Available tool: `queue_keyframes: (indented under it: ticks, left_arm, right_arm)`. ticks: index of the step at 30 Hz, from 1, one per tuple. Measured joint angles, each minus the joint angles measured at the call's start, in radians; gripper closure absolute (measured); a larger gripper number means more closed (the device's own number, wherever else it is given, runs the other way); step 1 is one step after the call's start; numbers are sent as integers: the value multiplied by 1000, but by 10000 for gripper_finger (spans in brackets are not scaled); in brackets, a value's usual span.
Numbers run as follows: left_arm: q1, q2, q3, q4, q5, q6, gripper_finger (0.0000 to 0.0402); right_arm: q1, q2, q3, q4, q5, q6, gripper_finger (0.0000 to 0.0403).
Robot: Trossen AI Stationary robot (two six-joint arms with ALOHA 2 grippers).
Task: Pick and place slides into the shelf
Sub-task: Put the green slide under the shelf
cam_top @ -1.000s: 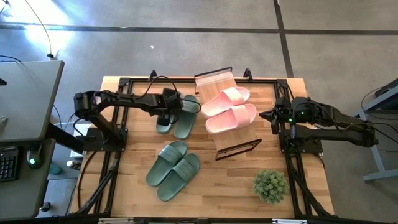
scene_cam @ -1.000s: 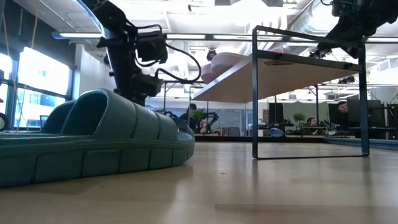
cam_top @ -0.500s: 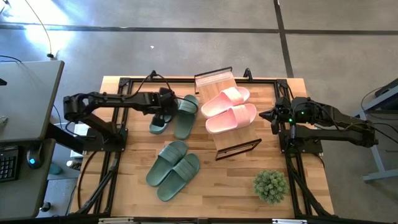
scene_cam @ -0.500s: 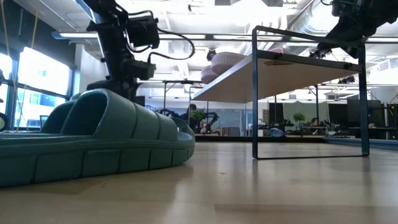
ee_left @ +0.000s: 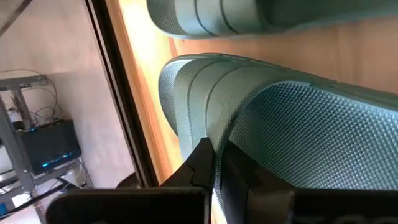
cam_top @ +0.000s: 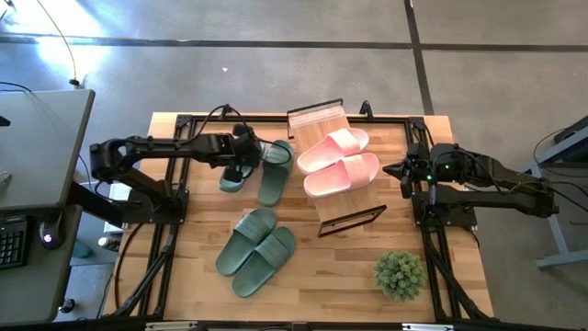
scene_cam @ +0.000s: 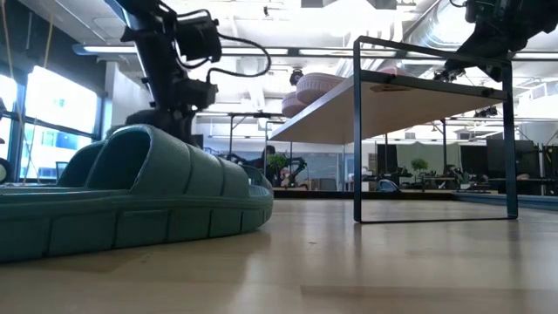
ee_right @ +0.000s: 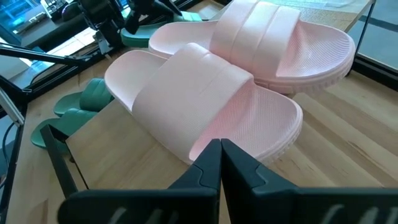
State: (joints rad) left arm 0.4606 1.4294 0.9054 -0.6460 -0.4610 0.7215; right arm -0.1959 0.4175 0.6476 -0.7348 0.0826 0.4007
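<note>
My left gripper [cam_top: 241,158] is shut on a sage-green slide [cam_top: 233,175] at the table's far left. That slide's mate [cam_top: 274,171] lies flat beside it. A second green pair [cam_top: 255,250] lies sole-down nearer the front. The pale pink pair [cam_top: 337,161] rests on the shelf's wooden top [cam_top: 322,119]. My right gripper [cam_top: 402,170] is shut and hovers just right of the shelf, pointing at the pink pair [ee_right: 205,93]. In the low view a green slide [scene_cam: 131,196] fills the foreground, and the shelf [scene_cam: 392,96] stands to its right. My left gripper pinches the green slide by the edge of its ribbed strap [ee_left: 217,140]. One finger [ee_left: 200,163] lies on the strap's outer face and the other [ee_left: 244,175] on the inner side, by the textured footbed. Whether the sole is clear of the table, I cannot tell.
A small green potted plant [cam_top: 400,274] stands at the near right corner. A black frame [cam_top: 175,230] runs around the tabletop. The shelf's black metal end [cam_top: 354,221] faces the front. Bare wood lies between the near green pair and the plant.
My left gripper has moved toward the table's left edge and risen slightly, still shut on the green slide. The slide has gone with it, drawing away from its mate and turning a little. My right arm has kept still.
</note>
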Motion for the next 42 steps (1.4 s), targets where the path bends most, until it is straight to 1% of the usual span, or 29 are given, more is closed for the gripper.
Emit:
queue_keyframes:
  ticks: [7,11,15,21,26,28,30,35,39,42]
  left_arm:
    - [31,61,0,96,42,65,401]
    - [64,76,0,133,160,143,401]
    - [63,75,0,148,214,212,401]
    - [63,75,0,187,358,325,401]
    - [63,75,0,211,423,389,401]
    - [63,75,0,212,450,457,401]
    - [63,75,0,211,442,520,401]
    - [64,74,0,221,380,563,401]
    - [63,76,0,260,329,697,401]
    - [72,86,0,297,304,745,401]
  right_arm:
    - [0,0,0,7,1,9,402]
    - [0,0,0,8,1,11,402]
    - [0,0,0,12,3,20,402]
    - [0,0,0,33,21,21,402]
    - [0,0,0,54,22,31,402]
    - [0,0,0,55,23,41,402]
    - [0,0,0,56,23,44,402]
    - [0,0,0,58,28,63,402]
    - [0,0,0,60,38,63,402]
    - [0,0,0,60,41,63,402]
